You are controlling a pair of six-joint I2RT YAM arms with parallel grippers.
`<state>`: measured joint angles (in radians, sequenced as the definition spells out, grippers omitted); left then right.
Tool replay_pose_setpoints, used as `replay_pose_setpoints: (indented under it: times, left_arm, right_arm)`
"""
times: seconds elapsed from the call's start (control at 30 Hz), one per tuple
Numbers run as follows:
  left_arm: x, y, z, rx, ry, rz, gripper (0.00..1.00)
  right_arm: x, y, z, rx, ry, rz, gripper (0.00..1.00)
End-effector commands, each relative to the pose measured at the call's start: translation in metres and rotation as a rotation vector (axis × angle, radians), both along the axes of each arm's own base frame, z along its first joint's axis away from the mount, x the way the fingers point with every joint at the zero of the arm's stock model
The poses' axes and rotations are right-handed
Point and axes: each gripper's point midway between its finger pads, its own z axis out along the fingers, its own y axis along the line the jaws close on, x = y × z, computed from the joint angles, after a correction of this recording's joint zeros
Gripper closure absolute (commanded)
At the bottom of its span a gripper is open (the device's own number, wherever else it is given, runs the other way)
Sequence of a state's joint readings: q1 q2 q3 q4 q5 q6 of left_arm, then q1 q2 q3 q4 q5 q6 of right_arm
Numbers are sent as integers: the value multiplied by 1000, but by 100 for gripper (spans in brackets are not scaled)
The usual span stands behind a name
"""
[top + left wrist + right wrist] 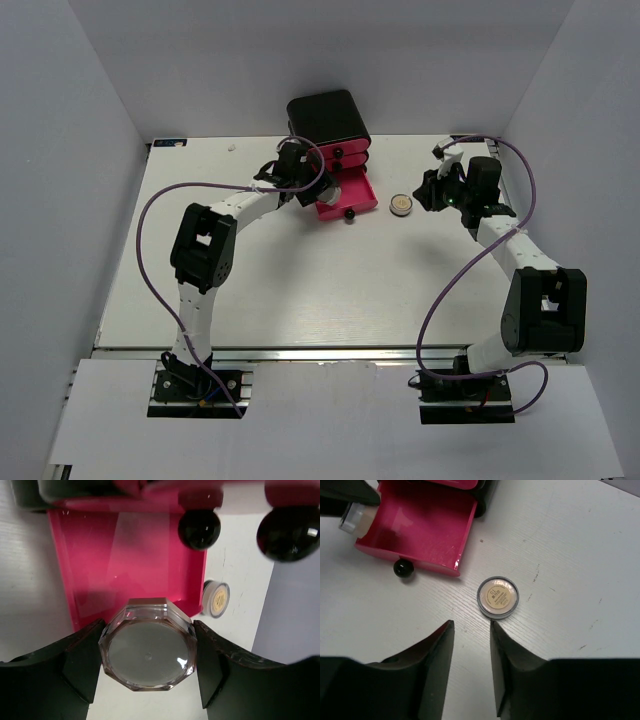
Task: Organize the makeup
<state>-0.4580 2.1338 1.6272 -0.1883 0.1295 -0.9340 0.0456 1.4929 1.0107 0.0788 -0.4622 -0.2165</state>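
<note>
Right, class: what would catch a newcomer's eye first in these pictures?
The black box at the far edge of the table, its bottom pink drawer pulled open. The left gripper clamps a clear octagonal jar at that drawer's edge. A round gold compact lies on the table right of the drawer, just ahead of the open right gripper.

The table (300,290) is being shown in plain white, with faint grey scuffs being seen beside the round compact (498,597). The compact is being presented with a tan-gold centre carrying small dark print, ringed in silver-grey. The box (328,118) is being rendered in glossy black. Its open drawer (347,195) is being shown in unpatterned magenta-pink, and the ball knob (349,216) in shiny black. The octagonal jar (147,650) is being displayed as clear, pink-tinted facets around a flat grey face. The left gripper (147,645) and right gripper (471,630) are being shown in matte black, the arms (205,245) in white and black, and the cables (431,312) in purple.
</note>
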Motion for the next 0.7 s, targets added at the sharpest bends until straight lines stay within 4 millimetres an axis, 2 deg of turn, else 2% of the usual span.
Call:
replay_pose_setpoints:
  times: [0.0,0.03,0.07,0.1,0.13,0.2,0.23,0.27,0.3,0.33,0.4,0.43,0.47,0.5,0.57,0.6,0.67]
  left_arm:
    - [24,-1,39,-26,-70,68,47]
    - [23,-2,31,-11,-51,63,43]
    - [24,-4,32,-11,-52,59,39]
    - [23,-3,29,-5,-41,57,29]
    - [22,-4,27,2,-36,55,25]
    - [20,-3,22,9,-25,52,18]
    - [19,-3,19,11,-20,51,7]
    - [18,-4,19,9,-19,47,2]
    - [18,-4,19,6,-20,42,2]
    - [18,-5,19,4,-19,42,2]
    - [18,-7,19,-5,-17,33,2]
    - [19,-7,20,-6,-18,32,2]
    - [18,-8,20,-6,-17,32,2]
    - [18,-8,22,-10,-21,31,2]
    - [18,-8,28,-16,-31,28,2]
    - [17,-8,39,-21,-51,23,2]
    - [14,-5,48,-18,-68,15,2]
  right_arm:
    - [-2,-2,13,-6,-45,3,58]
    - [-1,-2,12,-7,-44,3,45]
    - [0,-2,10,-11,-42,5,39]
    - [1,-3,10,-16,-43,2,37]
    - [3,-4,7,-19,-39,0,31]
    - [10,-6,2,-32,-26,-3,28]
    - [10,-6,-5,-39,1,0,25]
    - [17,-5,-8,-47,13,4,23]
    - [21,-6,-11,-50,28,1,19]
    - [24,-7,-24,-57,68,1,16]
    - [32,-9,-26,-74,97,-14,11]
    - [35,-10,-30,-80,110,-14,11]
    - [36,-11,-43,-97,148,-22,11]
    - [41,-10,-41,-108,142,-18,11]
    - [44,-6,-57,-144,176,-11,11]
    - [49,-5,-57,-164,171,-11,11]
    - [49,1,-80,-218,223,-1,11]
